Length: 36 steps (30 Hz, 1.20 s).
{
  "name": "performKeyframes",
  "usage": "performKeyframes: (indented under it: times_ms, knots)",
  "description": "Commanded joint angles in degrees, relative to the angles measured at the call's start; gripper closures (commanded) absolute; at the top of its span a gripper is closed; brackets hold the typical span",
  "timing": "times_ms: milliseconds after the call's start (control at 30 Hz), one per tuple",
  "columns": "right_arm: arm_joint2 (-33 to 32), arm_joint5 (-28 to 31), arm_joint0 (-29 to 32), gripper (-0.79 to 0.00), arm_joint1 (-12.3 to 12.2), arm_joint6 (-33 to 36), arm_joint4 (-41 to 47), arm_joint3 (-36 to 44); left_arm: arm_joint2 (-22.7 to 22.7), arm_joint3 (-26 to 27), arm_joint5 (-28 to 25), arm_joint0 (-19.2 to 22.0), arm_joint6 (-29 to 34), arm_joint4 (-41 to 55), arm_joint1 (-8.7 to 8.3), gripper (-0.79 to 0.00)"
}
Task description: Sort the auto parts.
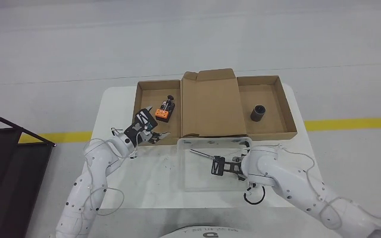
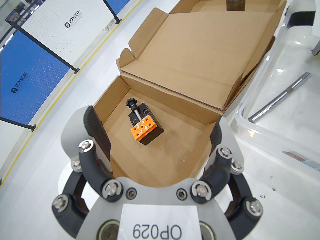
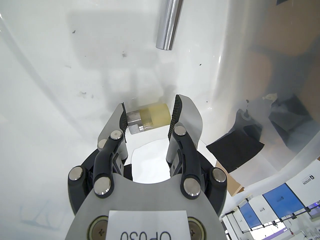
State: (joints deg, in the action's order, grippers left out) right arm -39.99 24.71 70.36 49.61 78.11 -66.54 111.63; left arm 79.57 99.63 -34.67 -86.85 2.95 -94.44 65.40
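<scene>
An open cardboard box (image 1: 211,107) lies at the table's far side. Its left compartment holds an orange-and-black clamp part (image 1: 165,110) (image 2: 143,127). A dark cylinder (image 1: 258,112) (image 2: 235,0) stands in the right compartment. My left gripper (image 1: 159,137) (image 2: 155,123) is open and empty over the left compartment's near wall. In front of the box is a clear plastic bin (image 1: 196,178) (image 3: 237,51) holding a steel rod (image 1: 202,153) (image 2: 280,98) (image 3: 172,8). My right gripper (image 1: 215,166) (image 3: 149,116) is down in the bin, shut on a small cream-capped metal part (image 3: 155,117).
The box's lid flap (image 2: 200,51) lies flat between the two compartments. A black rack (image 1: 12,172) stands off the table's left side. White tabletop (image 1: 149,178) lies bare left of the bin. A black cable loop (image 1: 253,196) hangs under the right arm.
</scene>
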Motion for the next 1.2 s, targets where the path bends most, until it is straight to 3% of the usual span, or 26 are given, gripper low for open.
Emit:
performKeyframes:
  times_ms: [0, 33, 333, 500, 700, 833, 933, 1100, 1167]
  knots:
    - [0.21, -0.03, -0.22, -0.089, 0.16, 0.09, -0.15, -0.25, 0.01, 0.0, -0.06, 0.0, 0.0, 0.06, 0.0, -0.785]
    - [0.29, -0.07, -0.29, 0.0, 0.23, 0.04, -0.13, -0.29, 0.01, 0.0, -0.06, 0.0, 0.0, 0.06, 0.0, -0.785]
    - [-4.1, 0.4, 2.04, 0.0, -0.73, -6.38, 2.67, 2.65, 0.01, 0.0, -0.06, 0.0, 0.0, 0.06, 0.0, -0.785]
    - [-10.06, 4.85, 5.76, 0.0, -2.54, -13.27, 5.85, 5.27, 0.01, 0.0, -0.06, 0.0, 0.0, 0.06, 0.0, -0.785]
    - [-22.87, 10.67, 13.83, 0.0, -5.49, -27.97, 9.74, 6.97, 0.01, 0.0, -0.06, 0.0, 0.0, 0.06, 0.0, -0.785]
    - [-35.73, 20.05, 20.94, 0.0, -7.51, -41.55, 16.7, 4.75, 0.01, 0.0, -0.06, 0.0, 0.0, 0.06, 0.0, -0.785]
    - [-44.19, 23.67, 24.95, 0.0, -8.23, -49.95, 20.98, 2.14, 0.01, 0.0, -0.06, 0.0, 0.0, 0.06, 0.0, -0.785]
    - [-54.5, 30.99, 28.69, 0.0, -8.98, -56.94, 27.05, -3.07, 0.01, 0.0, -0.06, 0.0, 0.0, 0.06, 0.0, -0.785]
    - [-55.96, 31.22, 28.3, 0.0, -9.13, -56.86, 29.2, -4.98, 0.01, 0.0, -0.06, 0.0, 0.0, 0.06, 0.0, -0.785]
